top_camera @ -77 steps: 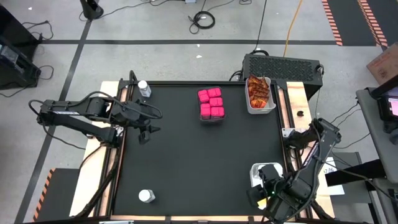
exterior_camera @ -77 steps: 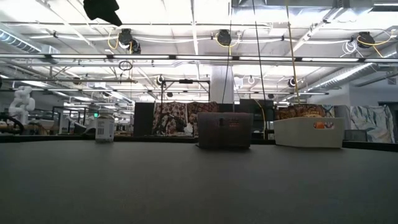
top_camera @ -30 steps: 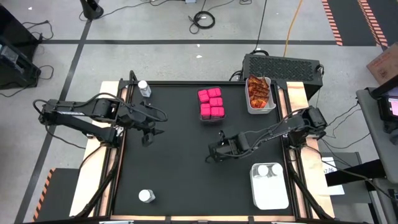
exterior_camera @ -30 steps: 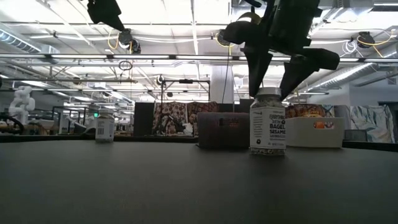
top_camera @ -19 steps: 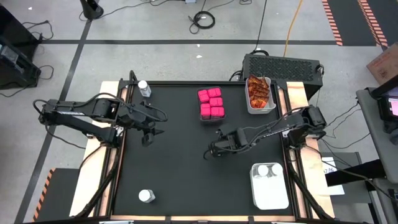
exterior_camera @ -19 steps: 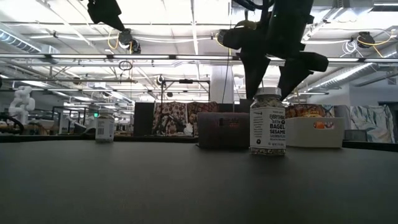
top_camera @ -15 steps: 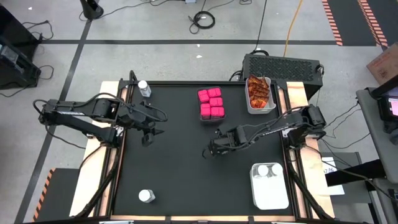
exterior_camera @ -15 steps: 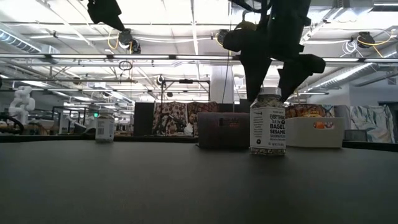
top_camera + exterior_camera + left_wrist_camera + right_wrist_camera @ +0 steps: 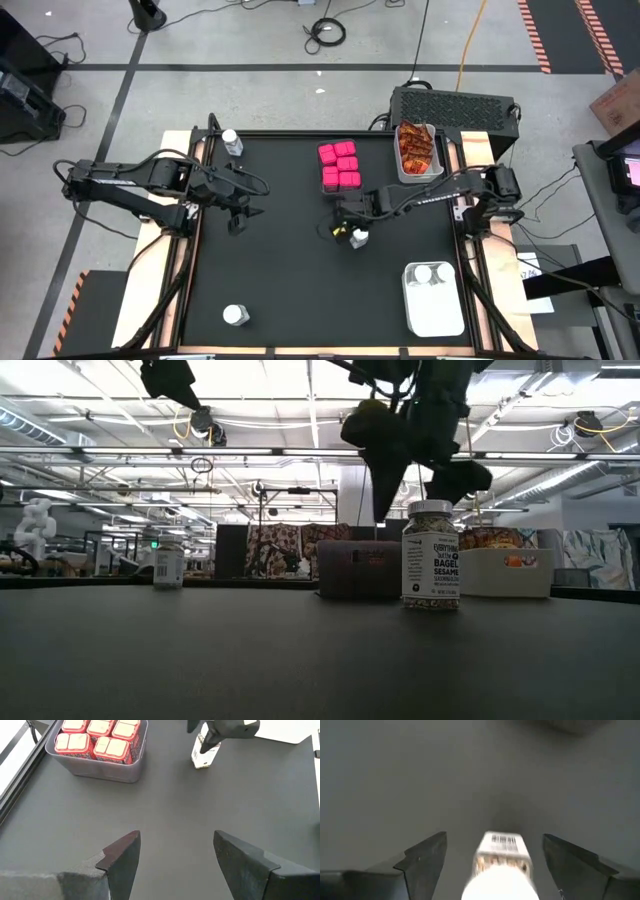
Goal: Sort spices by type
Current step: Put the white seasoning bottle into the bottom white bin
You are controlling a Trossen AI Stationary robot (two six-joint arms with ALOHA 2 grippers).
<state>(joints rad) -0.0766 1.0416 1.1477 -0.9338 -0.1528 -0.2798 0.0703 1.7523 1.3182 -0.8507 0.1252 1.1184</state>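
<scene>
Count on the table: five jars, five pink packs, one heap of sachets.

Five pink packs (image 9: 339, 167) sit in one column of two and one of three, all in the one grey tray (image 9: 100, 770). Jars come to five: one mid-table jar (image 9: 358, 238), one far-corner jar (image 9: 231, 142), one near-edge jar (image 9: 235, 314), and a pair of binned jars (image 9: 431, 272) side by side. There are two white bins: the jar bin (image 9: 434, 312) and the sachet bin (image 9: 420, 179). The orange-red sachets (image 9: 416, 148) are piled too tight to count.

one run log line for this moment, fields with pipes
right gripper: open, over middle jar | left gripper: open, waiting at left edge | other jars: two in white bin, two loose
</scene>
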